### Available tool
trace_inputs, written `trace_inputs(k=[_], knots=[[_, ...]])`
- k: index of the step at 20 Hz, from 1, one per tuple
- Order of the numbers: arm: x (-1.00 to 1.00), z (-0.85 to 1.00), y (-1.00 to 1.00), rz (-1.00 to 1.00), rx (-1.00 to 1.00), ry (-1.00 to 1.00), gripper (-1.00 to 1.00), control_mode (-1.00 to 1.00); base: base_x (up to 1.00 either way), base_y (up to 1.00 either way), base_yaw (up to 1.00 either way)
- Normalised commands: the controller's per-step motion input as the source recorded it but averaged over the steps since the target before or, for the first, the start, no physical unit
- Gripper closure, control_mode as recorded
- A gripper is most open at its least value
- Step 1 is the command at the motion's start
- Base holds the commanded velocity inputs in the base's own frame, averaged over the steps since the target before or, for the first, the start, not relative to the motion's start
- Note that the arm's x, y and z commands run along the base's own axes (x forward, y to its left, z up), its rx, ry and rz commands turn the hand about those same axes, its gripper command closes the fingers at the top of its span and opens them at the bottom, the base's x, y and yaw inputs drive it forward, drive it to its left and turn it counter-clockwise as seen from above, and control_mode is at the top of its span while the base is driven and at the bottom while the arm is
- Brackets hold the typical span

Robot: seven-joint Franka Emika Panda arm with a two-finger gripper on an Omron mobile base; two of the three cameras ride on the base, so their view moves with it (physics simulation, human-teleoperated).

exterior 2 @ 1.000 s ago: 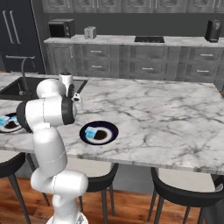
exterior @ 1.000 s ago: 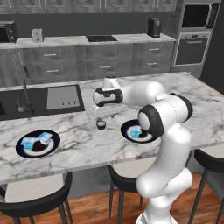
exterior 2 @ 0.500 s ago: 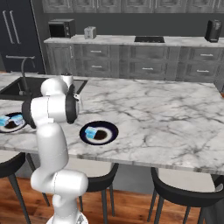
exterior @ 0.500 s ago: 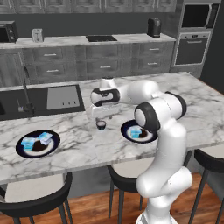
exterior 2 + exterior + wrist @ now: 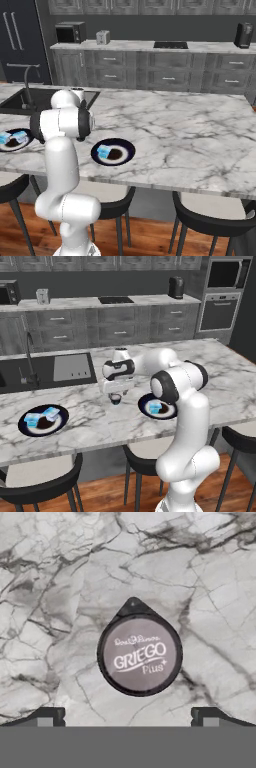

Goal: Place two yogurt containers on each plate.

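Plate (image 5: 149, 414) by my arm holds one yogurt (image 5: 156, 406). Dark cup (image 5: 139, 654) sits straight below my spread gripper (image 5: 127, 717), centred.

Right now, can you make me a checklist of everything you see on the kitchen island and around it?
Surface: marble island counter, with a sink set in it.
Job's things: left plate holds two yogurt containers; right plate shows one yogurt container.
Still to go on a plate: small dark round yogurt cup with a lid reading GRIEGO Plus, standing on the marble between the plates.
Grippers: gripper open, hanging right above the dark cup, holding nothing.
Cables: nothing seen.
Surroundings: black stools at the island; back counter with microwave, toaster, cooktop and a dark appliance; wall oven.
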Motion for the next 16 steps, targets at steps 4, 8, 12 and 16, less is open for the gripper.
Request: trace_inputs(k=[4, 8, 12, 16], knots=[[0.15, -0.12, 0.00, 0.00, 0.00, 0.00, -1.00, -1.00, 0.00, 0.00, 0.00], [0.16, -0.14, 0.00, 0.00, 0.00, 0.00, -1.00, -1.00, 0.00, 0.00, 0.00], [0.19, -0.16, 0.02, 0.00, 0.00, 0.00, -1.00, -1.00, 0.00, 0.00, 0.00], [0.12, -0.18, 0.04, 0.00, -0.01, 0.00, -1.00, -1.00, 0.00, 0.00, 0.00]])
